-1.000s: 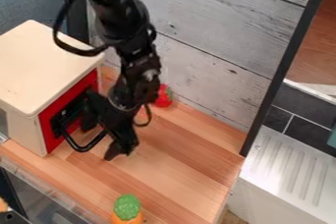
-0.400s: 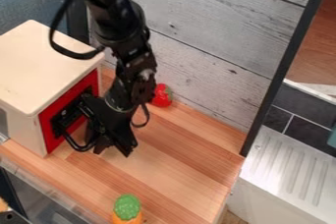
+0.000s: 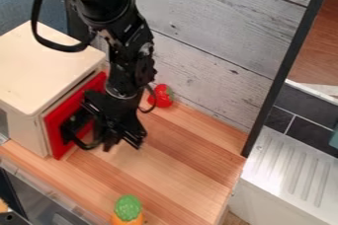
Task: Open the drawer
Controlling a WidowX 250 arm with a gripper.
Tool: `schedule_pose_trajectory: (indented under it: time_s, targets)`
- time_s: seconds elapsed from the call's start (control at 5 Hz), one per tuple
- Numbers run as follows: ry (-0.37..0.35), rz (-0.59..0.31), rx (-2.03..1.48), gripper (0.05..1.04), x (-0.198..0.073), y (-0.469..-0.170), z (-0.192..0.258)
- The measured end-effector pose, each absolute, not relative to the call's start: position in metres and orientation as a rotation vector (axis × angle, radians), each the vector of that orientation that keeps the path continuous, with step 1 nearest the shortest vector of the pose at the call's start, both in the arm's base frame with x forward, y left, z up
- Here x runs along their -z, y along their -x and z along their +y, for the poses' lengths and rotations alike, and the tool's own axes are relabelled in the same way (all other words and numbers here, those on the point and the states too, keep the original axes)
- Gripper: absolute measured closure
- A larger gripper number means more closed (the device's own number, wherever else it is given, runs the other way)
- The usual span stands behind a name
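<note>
Drawer: red front point(image 3: 58, 139), left side of the counter, standing slightly proud of its cabinet, a narrow gap along the upper edge. Partly open, only a little. Contents hidden behind the front.
Handle: black bar point(image 3: 84, 145) on the red front, curving out over the counter; its outer end meets the gripper's near side.
Gripper: black point(image 3: 124, 143), just in front of the drawer, tips pointing down over the wood. Fingertips drawn together. Whether a finger bears on the back of the handle cannot be made out.
Arm: black point(image 3: 109, 2), comes in from the top edge at upper left, partly covering the cabinet's far corner; a dark cable point(image 3: 39, 34) loops out on its left.
Cabinet: pale box point(image 3: 43, 71) with a flat top, houses the drawer, sits on the counter.
Red toy: rounded, with a touch of green point(image 3: 160, 96), on the counter beyond the gripper, near the plank wall point(image 3: 204, 36).
Orange toy: green-topped point(image 3: 128, 207), at the near edge of view, well apart from the drawer.
Counter: striped wood point(image 3: 178, 157), under cabinet and red toy.
Ridged tray: pale, grooved surface point(image 3: 290, 167), right of the counter, beyond a dark upright point(image 3: 285, 63).
</note>
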State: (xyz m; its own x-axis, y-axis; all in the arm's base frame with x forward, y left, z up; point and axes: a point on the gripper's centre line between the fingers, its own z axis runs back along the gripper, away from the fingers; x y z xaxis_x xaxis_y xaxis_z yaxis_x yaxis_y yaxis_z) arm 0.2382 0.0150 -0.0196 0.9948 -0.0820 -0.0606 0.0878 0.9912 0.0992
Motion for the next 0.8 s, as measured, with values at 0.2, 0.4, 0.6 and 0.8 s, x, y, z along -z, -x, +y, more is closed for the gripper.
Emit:
schedule_pose_trajectory:
  time_s: [0.2,0.4,0.6,0.8]
  targets:
    - [-0.054,0.075,0.104,0.947,0.028,-0.236,-0.011]
    - [-0.035,0.109,0.121,0.948,0.043,-0.232,-0.026]
    - [-0.027,0.113,0.120,0.948,0.053,-0.237,-0.035]
    - [-0.003,0.089,0.074,0.948,0.052,-0.250,-0.043]
